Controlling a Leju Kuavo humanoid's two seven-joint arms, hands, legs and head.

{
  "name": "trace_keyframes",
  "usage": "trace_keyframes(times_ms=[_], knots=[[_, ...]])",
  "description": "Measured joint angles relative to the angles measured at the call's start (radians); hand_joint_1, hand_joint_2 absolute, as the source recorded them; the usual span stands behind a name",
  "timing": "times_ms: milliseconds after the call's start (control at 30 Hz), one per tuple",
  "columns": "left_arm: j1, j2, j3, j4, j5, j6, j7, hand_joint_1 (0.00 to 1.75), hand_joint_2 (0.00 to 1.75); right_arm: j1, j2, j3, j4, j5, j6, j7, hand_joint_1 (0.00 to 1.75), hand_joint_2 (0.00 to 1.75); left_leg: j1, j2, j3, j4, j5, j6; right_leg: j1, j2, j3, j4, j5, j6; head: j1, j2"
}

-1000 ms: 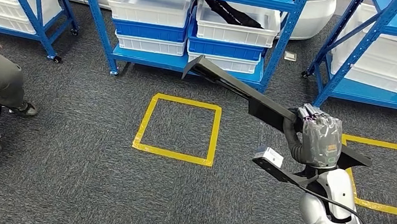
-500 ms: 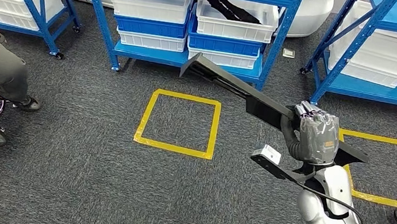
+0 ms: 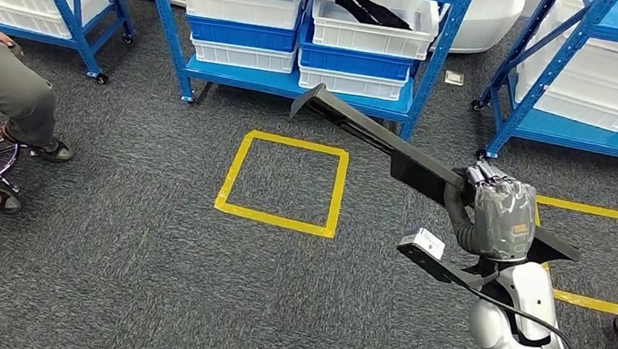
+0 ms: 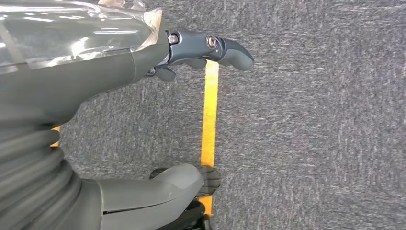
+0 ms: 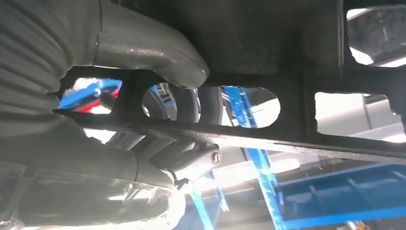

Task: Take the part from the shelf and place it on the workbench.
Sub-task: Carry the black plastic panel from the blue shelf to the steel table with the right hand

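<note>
I see my right hand (image 5: pixel 143 143) wrapped around the long black plastic part with cut-out slots (image 5: pixel 268 57), thumb at ten o'clock, fingers through a slot. Blue metal shelf frame (image 5: pixel 335 201) shows at five o'clock.

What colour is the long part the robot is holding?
Black; the long part shows best in the head view.

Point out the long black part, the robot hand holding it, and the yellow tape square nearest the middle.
long black part (image 3: pixel 382 142), head view, middle of its bar.
right robot hand (image 3: pixel 498 219), head view, back of the hand.
yellow tape square (image 3: pixel 236 168), head view, left strip.
</note>
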Motion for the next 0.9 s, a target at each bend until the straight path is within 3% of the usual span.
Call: trace_keyframes(times_ms=[67,100,200,233,267,300,400,467,533,600,633,700,733,767,800,867,900], knots=[[0.002,0.001,0.003,0.000,0.000,0.000,0.000,0.00,1.75,0.000,0.000,0.000,0.000,-0.002,0.000,0.001,1.68,1.75,0.003,-0.002,-0.011,0.017,-0.013,-0.009,-0.008,-0.001,-0.006,0.002,0.009,-0.014,-0.002,0.000],[0.002,0.001,0.004,0.000,0.000,0.000,-0.001,0.00,1.75,-0.001,0.000,0.001,0.000,-0.002,0.000,0.001,1.68,1.75,0.006,-0.004,-0.025,0.050,-0.040,-0.015,-0.011,-0.001,-0.010,0.002,0.014,-0.022,-0.004,0.000],[0.003,0.002,0.006,0.000,0.000,0.000,-0.001,0.00,1.75,-0.001,0.002,0.001,0.000,-0.002,0.000,0.001,1.68,1.75,0.013,-0.004,-0.098,0.246,-0.159,-0.031,-0.008,-0.002,-0.029,0.002,0.029,-0.038,-0.010,0.000],[0.003,0.002,0.006,0.000,0.000,0.000,-0.001,0.00,1.75,0.000,0.002,0.001,0.000,-0.003,0.000,0.001,1.68,1.75,0.014,-0.004,-0.112,0.294,-0.179,-0.032,-0.006,-0.002,-0.035,0.003,0.034,-0.039,-0.010,0.000],[0.004,0.002,0.007,0.000,0.000,0.000,-0.001,0.00,1.75,0.000,0.003,0.002,0.000,-0.003,0.000,0.001,1.68,1.75,0.014,-0.005,-0.108,0.306,-0.181,-0.030,-0.004,-0.002,-0.040,0.003,0.038,-0.039,-0.011,0.000],[0.004,0.002,0.007,0.000,0.000,0.000,-0.001,0.00,1.75,0.000,0.003,0.002,0.000,-0.003,0.000,0.001,1.68,1.75,0.014,-0.005,-0.081,0.272,-0.164,-0.025,-0.001,-0.001,-0.044,0.003,0.042,-0.039,-0.011,0.000],[0.003,0.007,0.007,0.000,0.000,0.000,-0.003,0.00,1.75,-0.001,0.003,0.002,0.000,-0.005,0.000,0.001,1.68,1.75,0.004,-0.007,0.055,0.058,-0.097,0.008,0.005,0.000,-0.048,0.002,0.051,-0.033,-0.008,0.000],[0.002,0.009,0.008,-0.001,-0.001,0.000,-0.004,0.00,1.75,-0.002,0.005,0.002,0.000,-0.006,0.000,0.001,1.68,1.75,-0.006,-0.008,0.086,0.000,-0.086,0.026,0.003,-0.002,-0.051,0.001,0.057,-0.023,-0.007,0.000],[0.002,0.008,0.008,-0.001,0.000,0.000,-0.004,0.00,1.75,-0.002,0.006,0.003,0.000,-0.010,0.000,0.000,1.68,1.75,-0.008,-0.007,0.085,-0.012,-0.070,0.033,0.002,-0.003,-0.055,-0.002,0.064,-0.010,-0.008,0.000],[0.001,0.009,0.009,-0.001,0.002,0.000,-0.004,0.00,1.75,-0.004,0.005,0.003,0.000,-0.015,0.001,-0.001,1.68,1.75,-0.003,-0.003,0.085,-0.035,-0.047,0.038,0.004,-0.002,-0.073,0.023,0.046,-0.005,-0.007,0.000],[0.001,0.009,0.009,-0.001,0.003,-0.001,-0.005,0.00,1.75,-0.005,0.004,0.003,0.000,-0.017,0.002,-0.001,1.68,1.75,0.001,-0.001,0.083,-0.044,-0.037,0.037,0.004,-0.002,-0.093,0.065,0.019,-0.007,-0.004,0.000],[0.002,0.008,0.009,-0.001,0.006,-0.003,-0.006,0.00,1.75,-0.008,0.004,0.003,0.000,-0.019,0.002,-0.001,1.68,1.75,0.000,0.001,0.066,-0.046,-0.024,0.037,-0.001,-0.002,-0.149,0.201,-0.051,-0.009,-0.001,0.000],[0.003,0.007,0.009,-0.001,0.007,-0.004,-0.008,0.00,1.75,-0.008,0.004,0.004,0.002,-0.020,0.003,-0.001,1.68,1.75,0.000,0.002,0.057,-0.046,-0.018,0.035,-0.004,-0.002,-0.169,0.259,-0.075,-0.004,0.000,0.000],[0.004,0.007,0.010,-0.001,0.008,-0.005,-0.010,0.00,1.75,-0.007,0.005,0.006,0.004,-0.020,0.003,-0.001,1.68,1.75,0.001,0.002,0.049,-0.045,-0.013,0.032,-0.008,-0.002,-0.171,0.283,-0.085,0.004,0.001,0.000],[0.006,0.006,0.010,-0.001,0.009,-0.005,-0.011,0.00,1.75,-0.008,0.006,0.007,0.005,-0.020,0.003,-0.001,1.68,1.75,0.002,0.002,0.042,-0.043,-0.008,0.029,-0.012,-0.002,-0.151,0.264,-0.078,0.015,0.002,0.000],[0.007,0.006,0.010,-0.001,0.010,-0.005,-0.013,0.00,1.75,-0.012,0.008,0.010,0.008,-0.020,0.004,-0.001,1.68,1.75,0.006,0.003,0.027,-0.029,-0.004,0.021,-0.020,-0.004,-0.061,0.121,-0.039,0.037,0.005,0.000],[0.007,0.006,0.011,-0.001,0.011,-0.005,-0.014,0.00,1.75,-0.015,0.009,0.012,0.009,-0.019,0.004,-0.002,1.68,1.75,0.006,0.002,0.019,-0.019,-0.004,0.016,-0.020,-0.003,-0.023,0.055,-0.022,0.040,0.008,0.000]])
